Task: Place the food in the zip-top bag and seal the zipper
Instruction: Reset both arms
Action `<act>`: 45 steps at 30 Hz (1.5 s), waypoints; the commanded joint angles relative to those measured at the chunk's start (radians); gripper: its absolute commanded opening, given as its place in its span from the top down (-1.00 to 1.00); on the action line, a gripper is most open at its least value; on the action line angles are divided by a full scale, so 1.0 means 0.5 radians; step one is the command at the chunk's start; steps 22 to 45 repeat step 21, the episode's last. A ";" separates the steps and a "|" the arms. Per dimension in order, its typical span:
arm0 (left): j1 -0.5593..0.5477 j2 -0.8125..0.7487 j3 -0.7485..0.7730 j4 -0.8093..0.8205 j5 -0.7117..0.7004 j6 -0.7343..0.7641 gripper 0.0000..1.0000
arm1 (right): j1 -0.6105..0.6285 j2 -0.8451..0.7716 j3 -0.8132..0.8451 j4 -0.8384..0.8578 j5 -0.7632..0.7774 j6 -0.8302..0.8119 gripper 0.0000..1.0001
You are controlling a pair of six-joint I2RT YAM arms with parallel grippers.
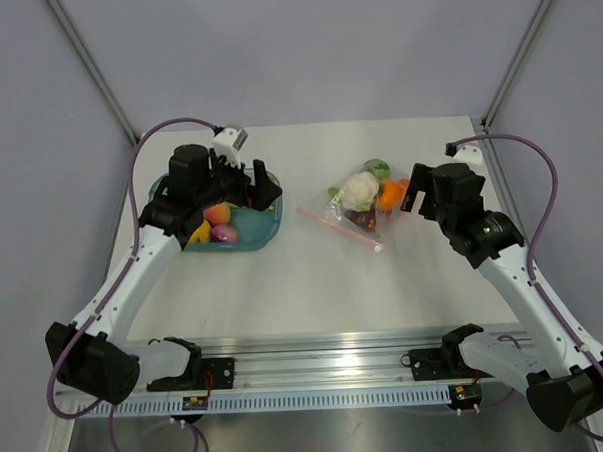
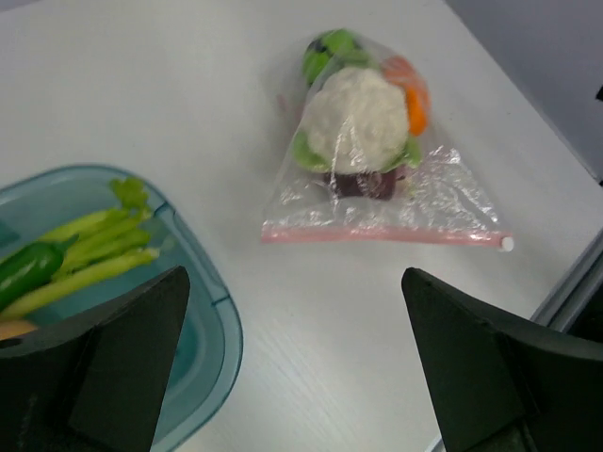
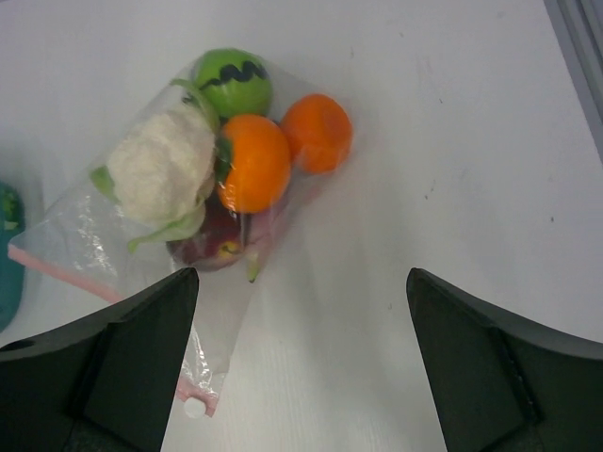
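My left gripper (image 1: 253, 191) and right gripper (image 1: 414, 188) are both released, empty. The zip-top bag (image 1: 365, 198) lies at 9 o'clock from the right, nearer one; its zipper (image 1: 340, 228) runs 10 to 4 o'clock.

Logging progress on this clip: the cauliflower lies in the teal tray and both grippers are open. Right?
No. The right wrist view shows the cauliflower inside the zip-top bag, not the teal tray. The left gripper and right gripper are open.
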 commanded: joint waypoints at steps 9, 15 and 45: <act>0.002 -0.950 -0.622 -0.113 -1.105 -0.271 -0.98 | 0.003 -0.083 -0.254 -0.181 0.441 0.450 -0.99; 0.005 -1.223 -0.782 -0.261 -1.307 -0.290 -0.98 | 0.003 -0.292 -0.380 -0.144 0.497 0.511 -0.99; 0.005 -1.331 -0.856 -0.276 -1.378 -0.280 -0.98 | 0.006 -0.409 -0.432 -0.190 0.622 0.606 -0.99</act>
